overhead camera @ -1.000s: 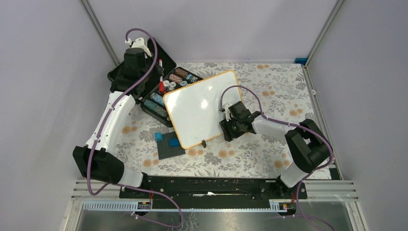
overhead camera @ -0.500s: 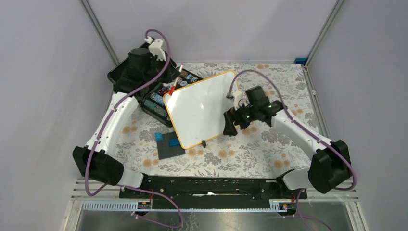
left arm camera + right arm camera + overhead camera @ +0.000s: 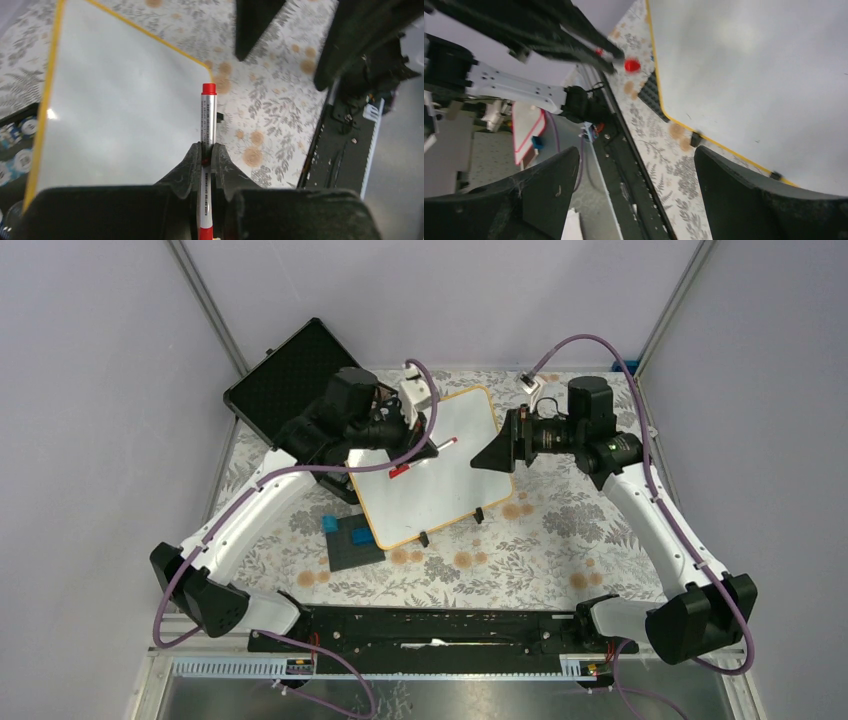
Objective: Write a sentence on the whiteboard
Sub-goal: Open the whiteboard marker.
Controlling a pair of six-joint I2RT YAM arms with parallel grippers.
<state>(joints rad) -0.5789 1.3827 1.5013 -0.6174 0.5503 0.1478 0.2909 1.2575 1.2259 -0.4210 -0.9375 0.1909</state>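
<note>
Left gripper [image 3: 207, 150] clamped on red-capped marker [image 3: 208, 115] above blank whiteboard [image 3: 430, 498], tan frame, right gripper [image 3: 495, 456] spread wide

Whiteboard [image 3: 445, 495] white, yellow-tan frame; marker [image 3: 208, 120] silver, red-capped; tablecloth [image 3: 560, 530] grey-orange floral.
</note>
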